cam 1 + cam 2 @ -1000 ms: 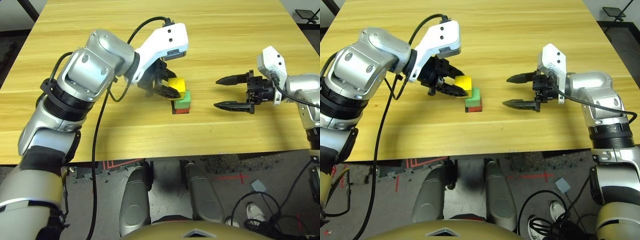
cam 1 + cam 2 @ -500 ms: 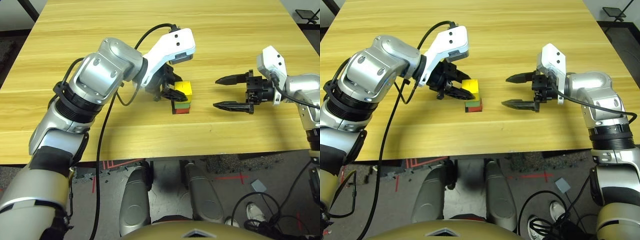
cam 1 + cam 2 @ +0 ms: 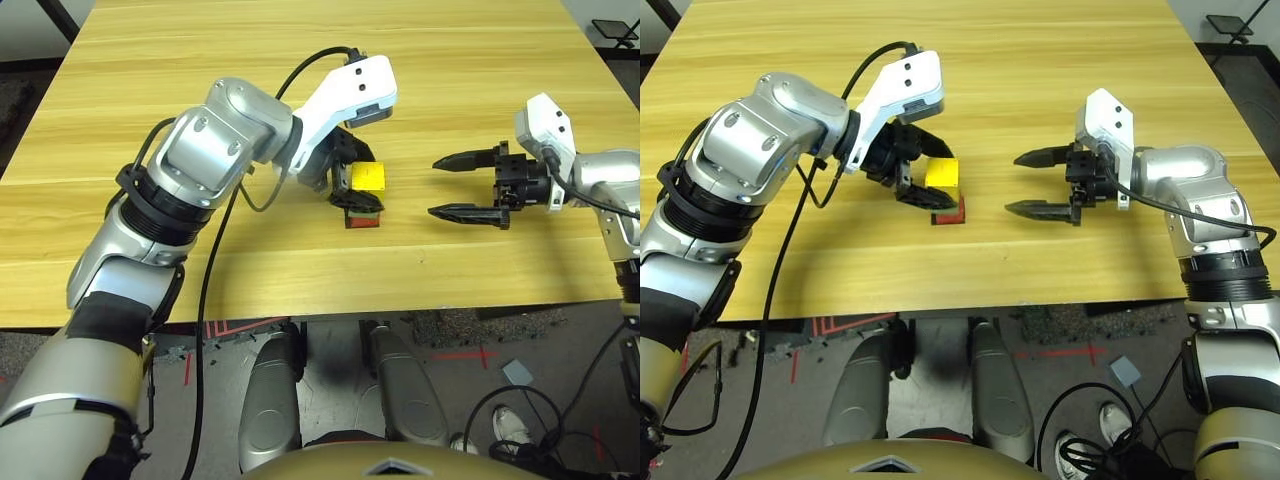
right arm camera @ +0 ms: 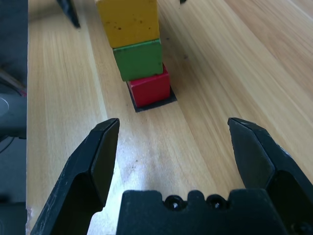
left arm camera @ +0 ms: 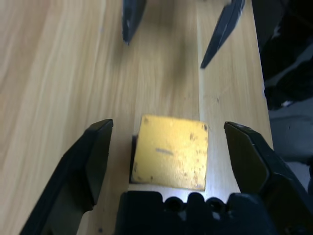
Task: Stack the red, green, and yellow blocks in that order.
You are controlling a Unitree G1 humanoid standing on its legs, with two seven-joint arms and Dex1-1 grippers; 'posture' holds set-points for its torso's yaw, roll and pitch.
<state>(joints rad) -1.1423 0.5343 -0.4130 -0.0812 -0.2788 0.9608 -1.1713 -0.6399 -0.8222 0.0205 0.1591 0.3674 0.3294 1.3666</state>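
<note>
The yellow block (image 4: 128,22) sits on the green block (image 4: 141,58), which sits on the red block (image 4: 150,88), forming one upright stack near the table's middle. From above, the yellow block (image 3: 367,177) hides most of the green one, and a strip of red (image 3: 950,212) shows below it. My left gripper (image 5: 167,126) is open around the yellow block, with a gap between each finger and the block's sides. My right gripper (image 3: 435,187) is open, level with the stack and off to its right, pointing at it with nothing between its fingers.
A flat black square patch (image 4: 139,108) lies under the red block. The wooden table (image 3: 200,230) stretches bare in front of the stack and far behind it. Its front edge (image 3: 330,310) is close below the stack.
My left gripper carried the yellow block to the right, onto the green block, and its fingers have spread off it. The right arm has stayed still.
</note>
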